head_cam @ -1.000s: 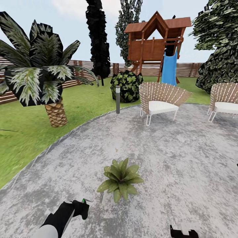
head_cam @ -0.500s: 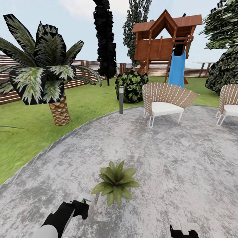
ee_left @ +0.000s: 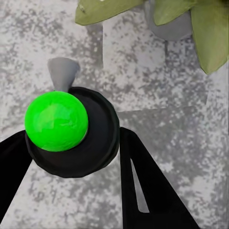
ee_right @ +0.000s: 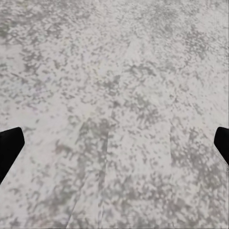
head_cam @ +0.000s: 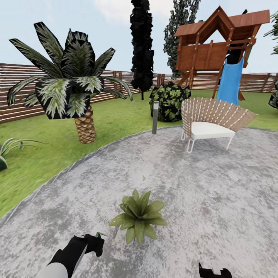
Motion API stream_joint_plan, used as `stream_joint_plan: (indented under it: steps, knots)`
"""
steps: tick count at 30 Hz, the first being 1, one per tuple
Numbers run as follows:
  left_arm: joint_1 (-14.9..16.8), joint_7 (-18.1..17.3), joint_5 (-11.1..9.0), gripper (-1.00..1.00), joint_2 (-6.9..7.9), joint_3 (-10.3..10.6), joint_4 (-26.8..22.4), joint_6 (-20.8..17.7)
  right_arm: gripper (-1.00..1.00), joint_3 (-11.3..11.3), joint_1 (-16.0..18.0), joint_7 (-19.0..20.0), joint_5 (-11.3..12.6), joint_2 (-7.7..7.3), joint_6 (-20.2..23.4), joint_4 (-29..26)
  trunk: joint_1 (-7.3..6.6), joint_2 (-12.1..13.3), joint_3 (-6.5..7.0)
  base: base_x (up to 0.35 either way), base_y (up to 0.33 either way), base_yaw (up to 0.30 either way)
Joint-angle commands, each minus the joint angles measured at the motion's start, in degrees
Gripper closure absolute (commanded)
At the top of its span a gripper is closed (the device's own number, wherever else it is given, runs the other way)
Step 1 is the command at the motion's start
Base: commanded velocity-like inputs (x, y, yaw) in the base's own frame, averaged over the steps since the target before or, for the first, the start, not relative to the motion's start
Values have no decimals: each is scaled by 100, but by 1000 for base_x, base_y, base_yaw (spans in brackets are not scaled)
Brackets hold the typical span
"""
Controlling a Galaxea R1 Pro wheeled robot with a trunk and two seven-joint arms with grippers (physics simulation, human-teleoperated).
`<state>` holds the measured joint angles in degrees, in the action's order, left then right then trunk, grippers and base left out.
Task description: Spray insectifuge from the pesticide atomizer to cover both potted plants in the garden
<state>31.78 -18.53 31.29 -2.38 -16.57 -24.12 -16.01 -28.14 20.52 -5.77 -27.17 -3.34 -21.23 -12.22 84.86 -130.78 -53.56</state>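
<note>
At the head view's lower left, the left gripper [head_cam: 96, 242] clamps the pesticide atomizer [ee_left: 67, 131] beside a potted plant [head_cam: 139, 221], while the right gripper [ee_right: 114, 143] hangs wide apart over the patio [head_cam: 216, 193].

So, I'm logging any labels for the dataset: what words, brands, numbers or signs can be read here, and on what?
None: no text can be read on the pesticide atomizer in the left gripper, the potted plant, the wicker chair or the playhouse.
</note>
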Motion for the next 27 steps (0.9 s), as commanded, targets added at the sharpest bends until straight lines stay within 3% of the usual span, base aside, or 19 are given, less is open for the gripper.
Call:
stream_joint_plan:
  steps: [1,9,12,14,17,21,27]
  knots:
    - [3,-45,47,100,-8,-45,-12,-31,-100,-34,4,-21,-61,0,-22,9,1,-2,-5,166,-119,276]
    - [3,-66,105,100,8,33,14,-40,-100,-34,3,-21,-61,0,-22,9,1,-2,-5,47,-20,229]
    - [3,-111,194,100,6,192,48,-54,-100,-34,3,-21,-67,-8,-25,9,1,-2,-5,2,-1,29]
    - [-3,-125,216,100,2,435,68,-71,-100,-34,2,-21,-69,-21,-28,9,1,-2,-5,0,0,7]
    - [-5,-133,212,100,-12,566,80,-81,-100,-34,2,-21,-72,-25,-23,9,1,-2,-5,0,0,2]
    - [-5,-131,215,100,-23,599,75,-91,-100,-34,4,-21,-64,-24,-22,9,1,-2,-5,0,0,0]
    - [-6,-124,212,100,-49,611,74,-95,-100,-34,3,-21,-65,0,-22,9,1,-2,-5,0,-249,16]
